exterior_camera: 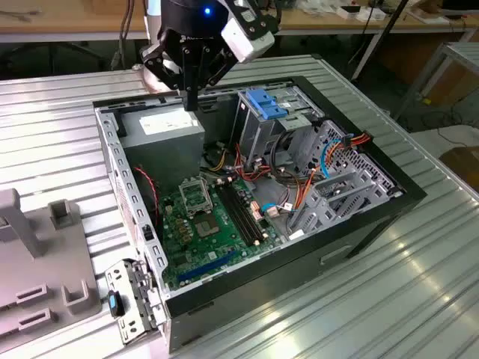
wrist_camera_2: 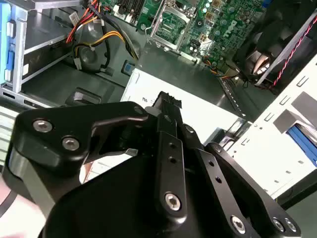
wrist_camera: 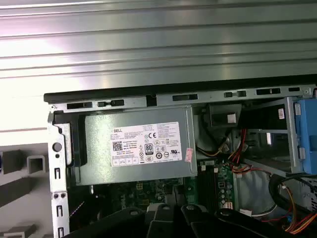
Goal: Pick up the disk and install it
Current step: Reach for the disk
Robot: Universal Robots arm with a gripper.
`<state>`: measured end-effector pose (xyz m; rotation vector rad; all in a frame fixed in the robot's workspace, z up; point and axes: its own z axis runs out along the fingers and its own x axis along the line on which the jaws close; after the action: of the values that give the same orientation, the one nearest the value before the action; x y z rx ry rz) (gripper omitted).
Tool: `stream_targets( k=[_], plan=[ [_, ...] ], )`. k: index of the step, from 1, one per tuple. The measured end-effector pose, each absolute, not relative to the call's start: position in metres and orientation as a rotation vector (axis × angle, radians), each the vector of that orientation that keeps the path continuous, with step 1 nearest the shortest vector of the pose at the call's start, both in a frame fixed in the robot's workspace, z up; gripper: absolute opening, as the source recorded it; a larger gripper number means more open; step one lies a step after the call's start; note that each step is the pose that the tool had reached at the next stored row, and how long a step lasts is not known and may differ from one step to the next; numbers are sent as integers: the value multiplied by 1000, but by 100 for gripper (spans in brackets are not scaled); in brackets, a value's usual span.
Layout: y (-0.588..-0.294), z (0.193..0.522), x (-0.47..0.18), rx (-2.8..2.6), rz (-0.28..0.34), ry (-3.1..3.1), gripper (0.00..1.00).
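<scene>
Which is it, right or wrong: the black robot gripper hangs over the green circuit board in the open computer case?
Wrong: the black robot gripper hangs over the grey metal power supply box, not the green circuit board, as the exterior view shows.

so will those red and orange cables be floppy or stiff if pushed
Probably floppy: the cables hang in loose curves beside the drive cage. Likely light, being thin. They may snag or spring back, since they run bunched among metal brackets.
</scene>
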<state>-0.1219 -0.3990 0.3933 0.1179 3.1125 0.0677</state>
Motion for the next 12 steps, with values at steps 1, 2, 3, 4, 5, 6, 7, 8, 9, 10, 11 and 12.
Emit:
stream_targets(
  k=[1, 2, 3, 4, 5, 6, 7, 8, 9, 10, 11, 12],
  plan=[
    [-399, 393, -124, 118, 68, 3112, 11],
    [-399, 393, -127, 118, 68, 3112, 11],
    [-399, 393, -130, 118, 68, 3113, 11],
    [-399, 393, -131, 118, 68, 3112, 11],
    [-399, 393, -132, 118, 68, 3112, 11],
    [-399, 393, -133, 118, 68, 3112, 11],
    [-399, 393, -134, 118, 68, 3112, 11],
    [-399, 393, -135, 118, 68, 3112, 11],
    [-399, 393, -137, 118, 68, 3112, 11],
    [-399, 393, -139, 118, 68, 3112, 11],
    [-399, 393, -141, 118, 68, 3112, 11],
    [-399, 393, -143, 118, 68, 3113, 11]
  ],
)
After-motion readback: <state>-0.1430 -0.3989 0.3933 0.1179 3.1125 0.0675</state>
